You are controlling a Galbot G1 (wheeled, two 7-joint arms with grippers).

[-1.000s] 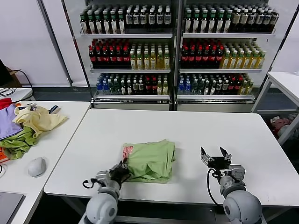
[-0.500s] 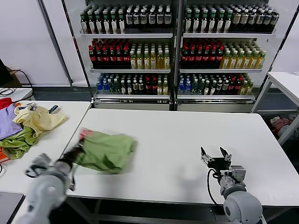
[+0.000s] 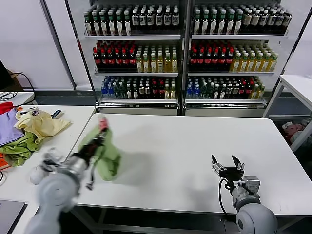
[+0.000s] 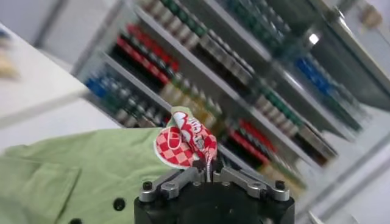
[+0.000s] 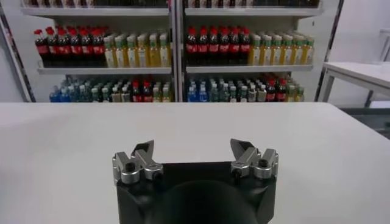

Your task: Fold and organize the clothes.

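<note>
Here I have the left gripper (image 3: 99, 140) clamped tight on the sage-green polo shirt (image 3: 105, 153), lifted off the white surface (image 3: 195, 146) near its left edge. The shirt hangs bunched below the gripper; in the left wrist view its red-and-white print (image 4: 183, 141) sits right at the closed fingertips, with dark buttons (image 4: 119, 204) showing on the fabric.

My right gripper (image 3: 227, 166) rests low over the near right part of the surface, jaws spread wide, holding nothing; the right wrist view shows both fingers (image 5: 137, 159) apart over bare tabletop.

On the side table (image 3: 68, 141) to my left lies a heap: one pale yellow garment (image 3: 39, 124), one darker green cloth (image 3: 19, 150), a purple piece (image 3: 7, 127), plus a grey mouse (image 3: 37, 174). Behind stand two shelving units (image 3: 183, 58) filled with rows of bottles. Nothing lies between the grippers.
</note>
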